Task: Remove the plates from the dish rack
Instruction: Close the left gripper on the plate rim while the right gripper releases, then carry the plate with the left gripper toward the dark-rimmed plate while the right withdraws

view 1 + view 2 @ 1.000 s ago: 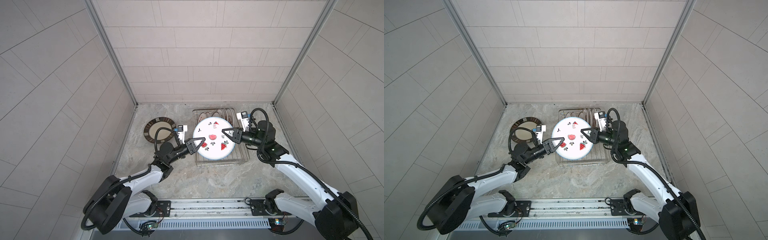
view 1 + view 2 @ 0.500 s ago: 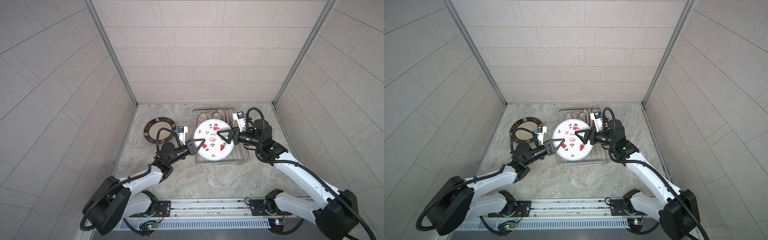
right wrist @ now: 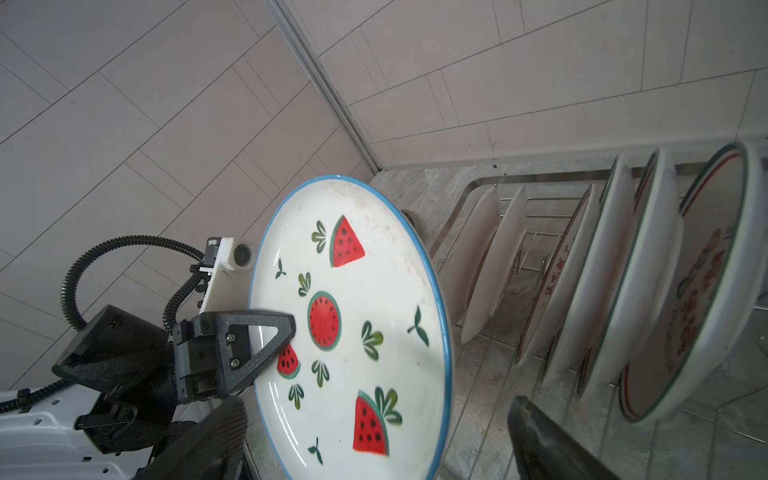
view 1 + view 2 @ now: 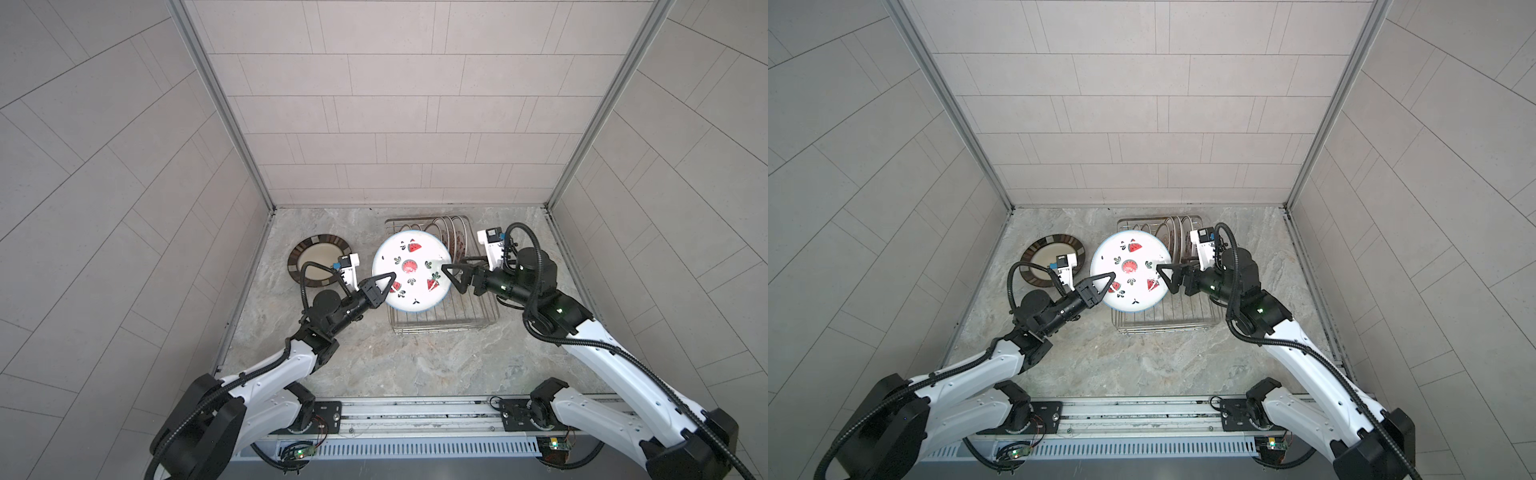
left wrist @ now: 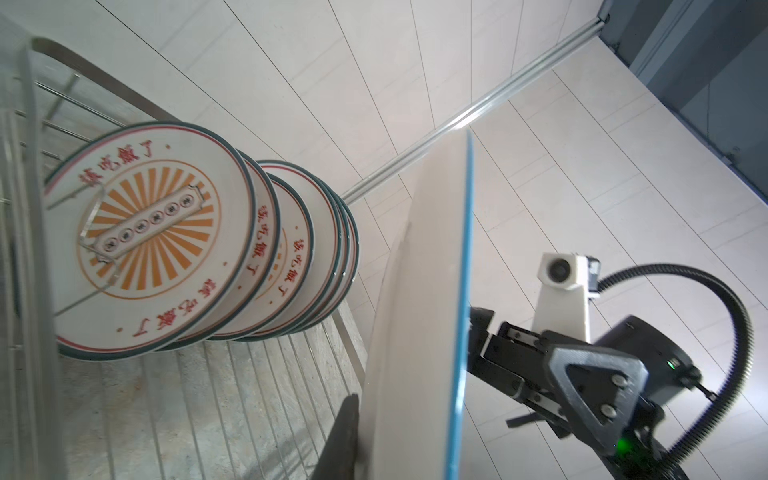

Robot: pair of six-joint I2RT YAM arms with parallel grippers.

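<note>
A white, blue-rimmed plate with red watermelon slices [image 4: 415,266] [image 4: 1133,253] hangs tilted over the left part of the dish rack [image 4: 444,324] [image 4: 1163,322]. My left gripper [image 4: 388,286] [image 4: 1106,282] is shut on its left rim; one finger [image 5: 345,436] lies against the plate's underside [image 5: 419,311]. My right gripper [image 4: 451,276] [image 4: 1165,278] [image 3: 374,428] stands open at the right rim, its fingers wide on either side of the plate [image 3: 353,324] without touching it. Several plates [image 5: 153,237] [image 3: 602,270] stand upright in the rack's back right part.
A brown dark-rimmed plate [image 4: 320,259] [image 4: 1054,259] lies flat on the marble table left of the rack, behind my left wrist. Tiled walls close in the back and both sides. Bare table lies in front of the rack.
My right gripper has opened wide and let go of the watermelon plate. The plate has shifted a little left, held by the left gripper alone.
</note>
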